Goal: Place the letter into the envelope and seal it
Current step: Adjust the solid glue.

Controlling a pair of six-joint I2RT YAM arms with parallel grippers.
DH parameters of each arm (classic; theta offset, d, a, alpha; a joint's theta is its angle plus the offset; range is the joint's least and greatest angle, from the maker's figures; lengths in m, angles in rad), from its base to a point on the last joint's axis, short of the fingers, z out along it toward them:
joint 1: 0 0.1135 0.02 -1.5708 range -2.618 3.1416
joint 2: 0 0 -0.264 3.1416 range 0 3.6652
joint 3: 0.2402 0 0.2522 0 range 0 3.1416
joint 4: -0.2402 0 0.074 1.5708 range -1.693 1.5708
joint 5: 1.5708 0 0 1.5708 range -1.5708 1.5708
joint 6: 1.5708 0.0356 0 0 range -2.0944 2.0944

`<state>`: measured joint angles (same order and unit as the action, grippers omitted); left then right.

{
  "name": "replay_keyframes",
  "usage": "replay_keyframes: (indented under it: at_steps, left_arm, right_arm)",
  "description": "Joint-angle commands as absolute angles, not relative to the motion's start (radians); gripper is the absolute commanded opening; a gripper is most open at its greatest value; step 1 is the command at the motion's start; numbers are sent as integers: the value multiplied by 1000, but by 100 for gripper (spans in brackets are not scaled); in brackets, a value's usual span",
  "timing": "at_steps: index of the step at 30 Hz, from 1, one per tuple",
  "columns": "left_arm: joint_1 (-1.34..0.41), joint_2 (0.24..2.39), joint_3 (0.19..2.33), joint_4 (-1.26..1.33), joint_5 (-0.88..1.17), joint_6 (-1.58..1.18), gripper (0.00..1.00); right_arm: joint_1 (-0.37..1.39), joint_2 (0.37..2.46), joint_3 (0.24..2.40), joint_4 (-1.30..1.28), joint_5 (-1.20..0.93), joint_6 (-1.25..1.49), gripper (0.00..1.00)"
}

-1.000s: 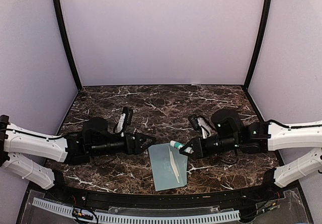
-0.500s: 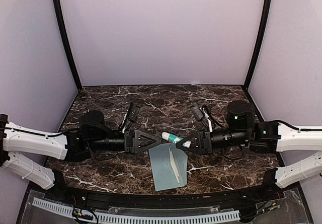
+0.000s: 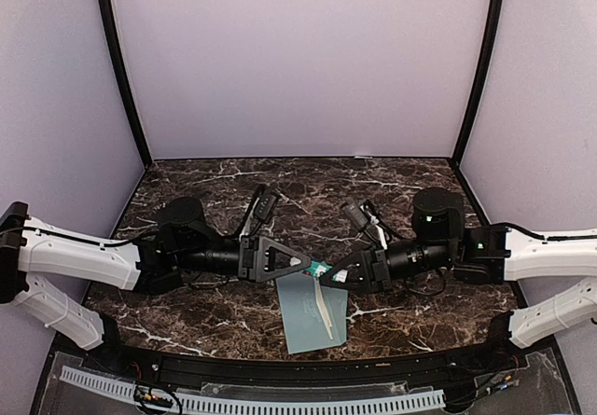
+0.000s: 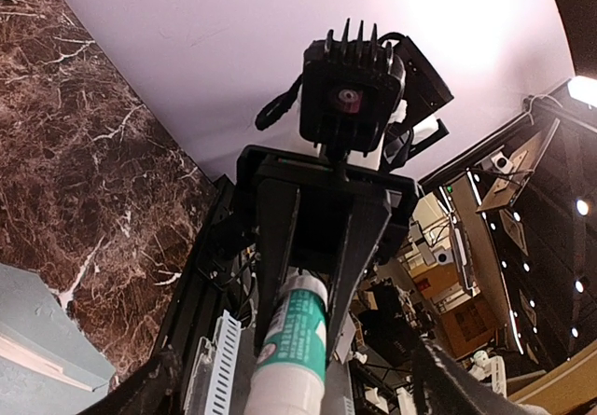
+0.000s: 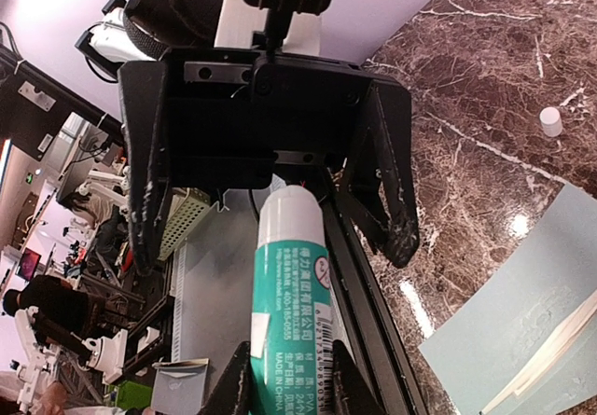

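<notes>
The envelope (image 3: 308, 317) is lying flat on the tabletop (image 3: 205, 191), near the front edge, just under the place where the two arms are meeting; a pale strip (image 3: 326, 314) is showing on it. The letter is not showing anywhere as a separate sheet, so I am judging that it is already inside, though I cannot tell this for sure.

At the left, the left end effector (image 3: 300, 263) is reaching toward the centre with its fingers (image 5: 149, 182) standing wide apart and gripping nothing; in the right wrist view they are framing the white top end of the glue stick (image 5: 291, 294) without touching it. At the right, the right end effector (image 3: 328, 278) is clamping the green-and-white tube by its lower part and pointing it at the left one, over the far edge of the envelope. In the right wrist view a small white cap-like piece (image 5: 552, 121) is lying on the marble, apart from the envelope.

The step in hand is looking like a two-arm action on the glue stick, a handover or a twist; which one, I cannot tell. To be doing it well, the left fingers should be closing only when the tube is sitting centred and in line between them; the right grip should be holding firm until the left one is gripping; both should be working clear above the paper, so the envelope is not being pushed.
</notes>
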<state>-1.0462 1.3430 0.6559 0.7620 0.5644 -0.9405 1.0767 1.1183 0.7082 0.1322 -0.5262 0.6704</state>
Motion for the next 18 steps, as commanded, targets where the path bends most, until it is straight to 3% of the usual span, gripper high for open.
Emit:
replay_keyframes:
  at_steps: [1,7,18]
  left_arm:
    - [-1051,1342,684,806,602,-953,78]
    - [-1051,1346,680,815,613,-967,57]
    - [-1058,1379,691,815,650,-977,48]
  right_arm:
    - [1071,1135,719,201,-584,656,4]
    - [1072,1151,730,200,-595,648,4]
    - [1071,1148,739,193,-584,642,4]
